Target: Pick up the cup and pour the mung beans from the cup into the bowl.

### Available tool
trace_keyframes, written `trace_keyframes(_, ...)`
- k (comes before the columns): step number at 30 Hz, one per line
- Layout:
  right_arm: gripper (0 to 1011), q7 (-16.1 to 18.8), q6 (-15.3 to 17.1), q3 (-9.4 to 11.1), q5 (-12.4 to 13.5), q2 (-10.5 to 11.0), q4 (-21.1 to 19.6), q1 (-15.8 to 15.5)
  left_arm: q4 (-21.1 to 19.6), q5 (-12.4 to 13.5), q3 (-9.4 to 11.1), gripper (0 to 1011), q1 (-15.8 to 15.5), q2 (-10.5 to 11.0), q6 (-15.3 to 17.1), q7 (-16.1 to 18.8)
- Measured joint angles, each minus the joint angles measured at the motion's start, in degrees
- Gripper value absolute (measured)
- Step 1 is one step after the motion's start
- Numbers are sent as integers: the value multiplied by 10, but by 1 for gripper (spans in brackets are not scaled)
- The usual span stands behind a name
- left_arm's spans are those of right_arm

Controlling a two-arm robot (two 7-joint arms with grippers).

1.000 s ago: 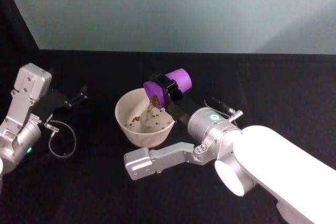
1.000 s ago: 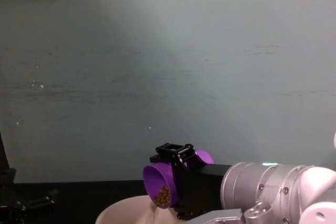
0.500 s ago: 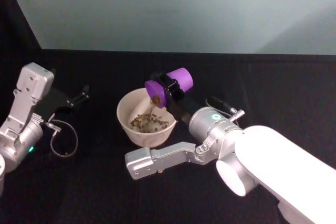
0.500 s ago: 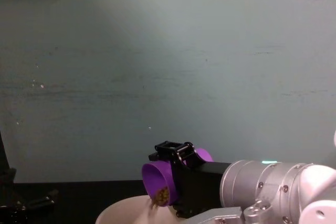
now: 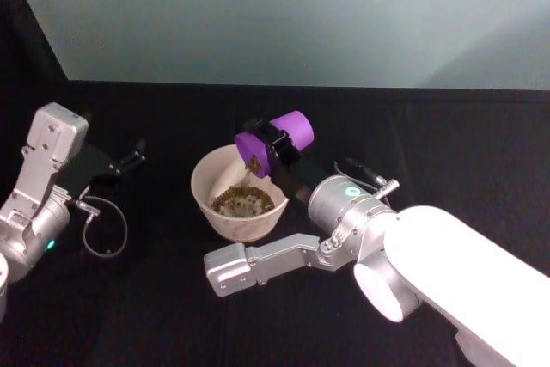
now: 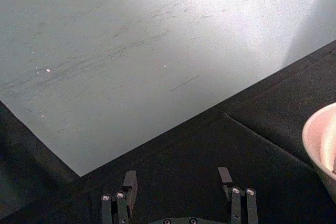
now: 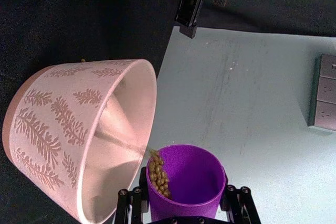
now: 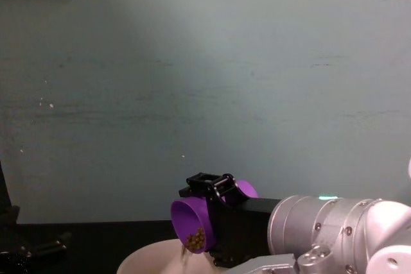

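My right gripper (image 5: 270, 147) is shut on the purple cup (image 5: 277, 143) and holds it tipped on its side over the far rim of the cream bowl (image 5: 200, 180). Mung beans (image 5: 254, 163) spill from the cup's lip in a thin stream. A heap of mung beans (image 5: 241, 204) lies in the bowl. The right wrist view shows the cup (image 7: 186, 184) with beans (image 7: 157, 174) at its edge beside the leaf-patterned bowl (image 7: 47, 124). In the chest view the cup (image 8: 189, 222) hangs just above the bowl's rim (image 8: 144, 256). My left gripper (image 5: 129, 159) is parked open at the left.
A loose cable loop (image 5: 103, 231) lies on the black table beside the left arm. A teal wall (image 5: 284, 15) closes the back of the table. The bowl's edge (image 6: 320, 140) shows off to one side ahead of the open left gripper (image 6: 177, 182).
More beans have run from the cup into the bowl, and the heap there has grown. The cup holds fewer beans and sits about where it was. The left arm stays put.
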Motion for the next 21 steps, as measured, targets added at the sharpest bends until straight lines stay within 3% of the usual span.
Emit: trace_keyframes(21,731,0,-3,-6,-7,4,0,4,0,0,0,1000,0,0,0,0)
